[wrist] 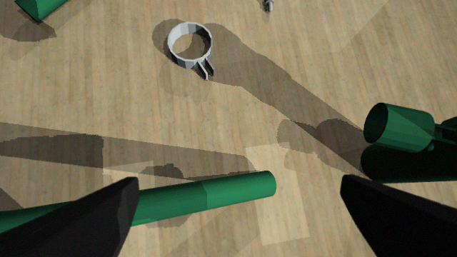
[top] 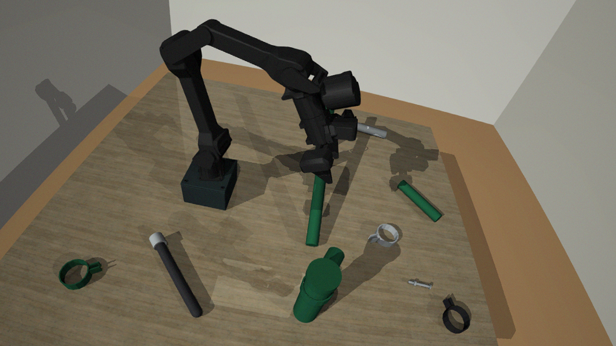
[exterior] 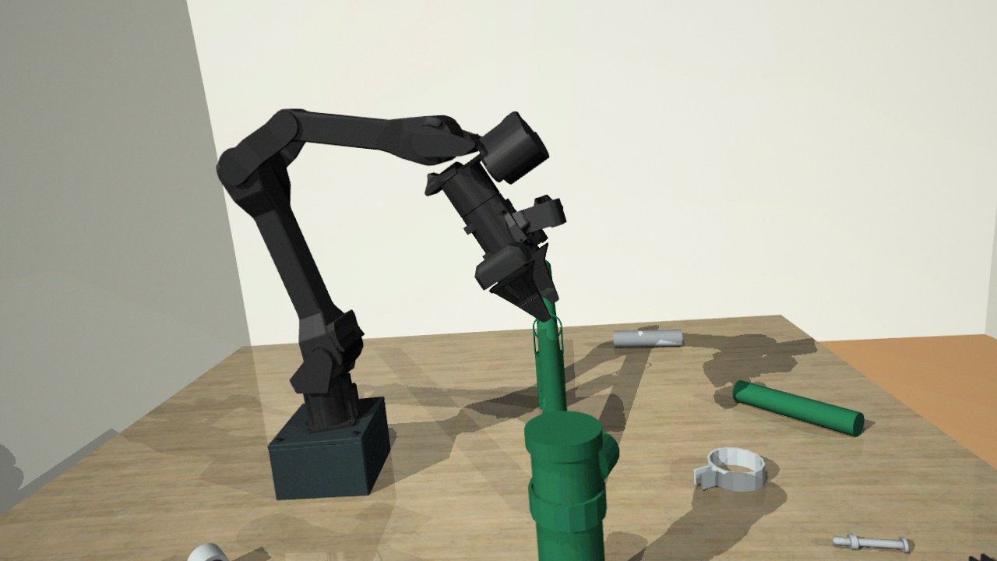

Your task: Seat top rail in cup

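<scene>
The green rail (top: 315, 215) (exterior: 552, 376) (wrist: 239, 189) passes through the wire loop cap (exterior: 560, 334). Its near end stops short of the green end cup (top: 334, 256) (exterior: 609, 454) (wrist: 410, 130), with a visible gap. The cup's mouth faces the rail side, offset sideways from the rail end in the wrist view. The cup is beside the big green post (top: 308, 310) (exterior: 563, 439); the brace band (exterior: 568, 509) sits a little below the post cap. My gripper (top: 333, 169) (exterior: 551, 309) (wrist: 242, 185) is open and empty, above the rail; whether a finger touches it is unclear.
A grey clamp ring (top: 385, 244) (exterior: 742, 481), a bolt (top: 419, 284) (exterior: 875, 542) and a black ring (top: 445, 321) lie right. A green tube (top: 418, 201) (exterior: 797, 407) and grey tube (top: 371, 130) (exterior: 646, 338) lie farther back. A dark rod (top: 177, 276) and green ring (top: 73, 286) lie left.
</scene>
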Action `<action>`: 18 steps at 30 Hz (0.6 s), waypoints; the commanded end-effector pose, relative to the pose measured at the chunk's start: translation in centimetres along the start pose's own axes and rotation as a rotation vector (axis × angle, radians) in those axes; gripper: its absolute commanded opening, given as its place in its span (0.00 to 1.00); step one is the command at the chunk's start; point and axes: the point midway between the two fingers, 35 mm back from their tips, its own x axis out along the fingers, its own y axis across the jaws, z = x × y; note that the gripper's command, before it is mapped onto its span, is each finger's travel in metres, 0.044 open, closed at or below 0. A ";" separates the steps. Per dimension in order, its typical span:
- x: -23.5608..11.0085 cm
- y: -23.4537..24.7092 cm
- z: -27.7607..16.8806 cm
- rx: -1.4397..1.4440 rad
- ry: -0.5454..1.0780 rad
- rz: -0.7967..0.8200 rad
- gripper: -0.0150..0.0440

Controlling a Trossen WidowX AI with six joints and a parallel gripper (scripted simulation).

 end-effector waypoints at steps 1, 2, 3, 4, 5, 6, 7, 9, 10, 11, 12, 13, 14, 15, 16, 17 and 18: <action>0.6 -1.4 0.4 -0.134 0.012 -0.020 1.00; 0.9 -2.1 0.6 -0.205 0.014 -0.025 1.00; 1.1 -2.8 0.9 -0.281 0.016 -0.031 1.00; 1.4 -3.6 1.1 -0.359 0.019 -0.037 1.00; 1.7 -4.4 1.4 -0.436 0.023 -0.043 1.00; 2.0 -5.2 1.6 -0.514 0.027 -0.049 1.00; 2.3 -6.0 1.8 -0.591 0.032 -0.055 1.00; 2.8 -7.7 2.1 -0.746 0.043 -0.065 1.00; 3.0 -8.6 2.2 -0.824 0.049 -0.070 1.00; 3.3 -9.5 2.3 -0.901 0.056 -0.075 1.00; 3.6 -10.4 2.4 -0.979 0.064 -0.079 1.00; 3.8 -11.3 2.4 -1.056 0.072 -0.083 1.00; 3.9 -11.9 2.4 -1.105 0.077 -0.085 1.00; 4.1 -12.3 2.4 -1.142 0.081 -0.086 1.00; 4.2 -12.8 2.4 -1.179 0.086 -0.088 1.00; 4.3 -13.2 2.4 -1.215 0.090 -0.089 1.00; 4.4 -13.7 2.4 -1.252 0.095 -0.090 1.00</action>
